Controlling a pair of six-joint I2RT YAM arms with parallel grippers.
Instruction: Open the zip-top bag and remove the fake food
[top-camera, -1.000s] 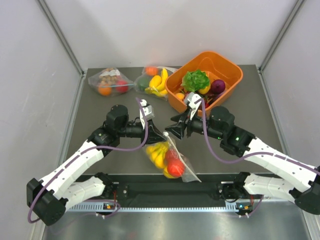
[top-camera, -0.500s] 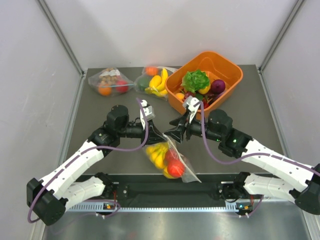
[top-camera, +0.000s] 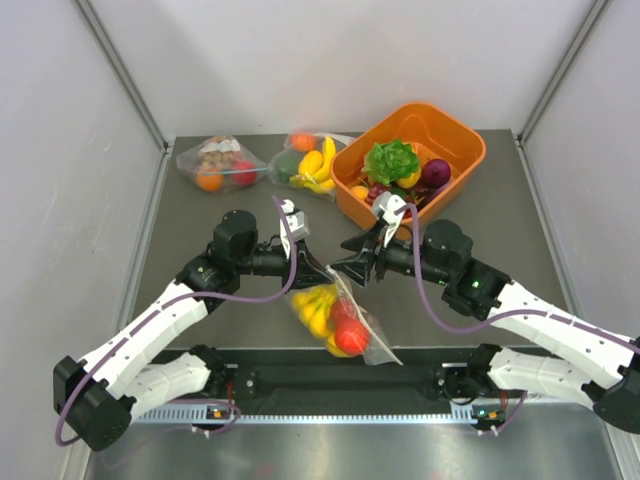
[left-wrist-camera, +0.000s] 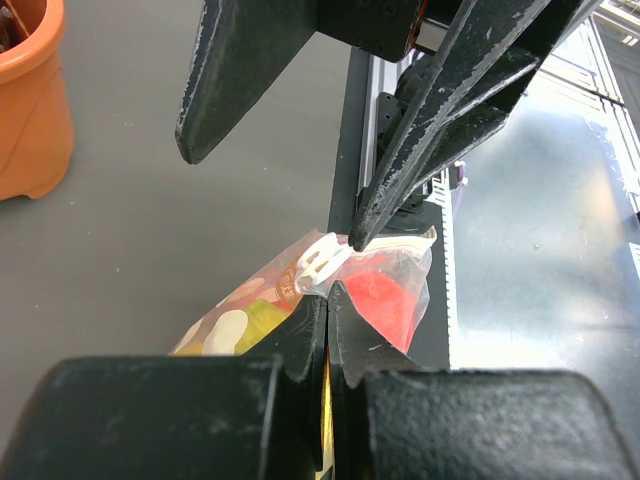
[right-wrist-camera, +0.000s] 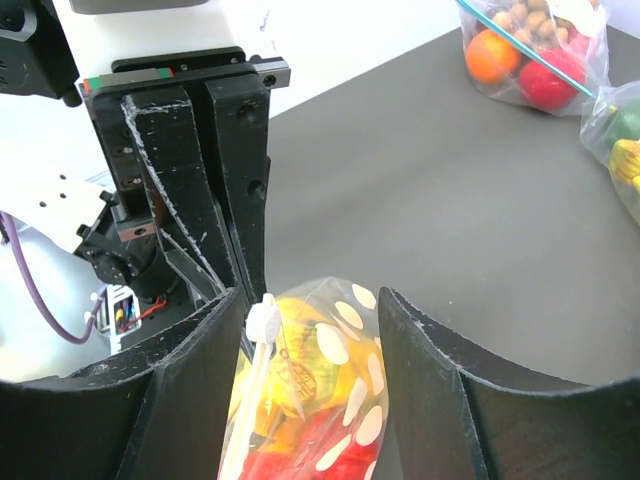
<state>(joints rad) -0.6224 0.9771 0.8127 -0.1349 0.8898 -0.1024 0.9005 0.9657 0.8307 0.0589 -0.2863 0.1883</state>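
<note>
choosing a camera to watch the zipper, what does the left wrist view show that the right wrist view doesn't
Left wrist only: a corner of the orange bin, and the left gripper pinching the zip-top bag just under its white slider. Right wrist only: two plain clear bags of food farther off. Both: the dotted bag, the slider, and the right gripper with jaws open.

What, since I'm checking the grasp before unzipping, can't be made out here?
- Top view: the end of the zip-top bag's mouth, hard to make out at the gripper tips.
- Left wrist view: most of the bag, behind that gripper's shut fingers.
- Right wrist view: the fake food's lower part, cut off by the bottom edge.
- All views: whether the zip is parted, too small to tell.
</note>
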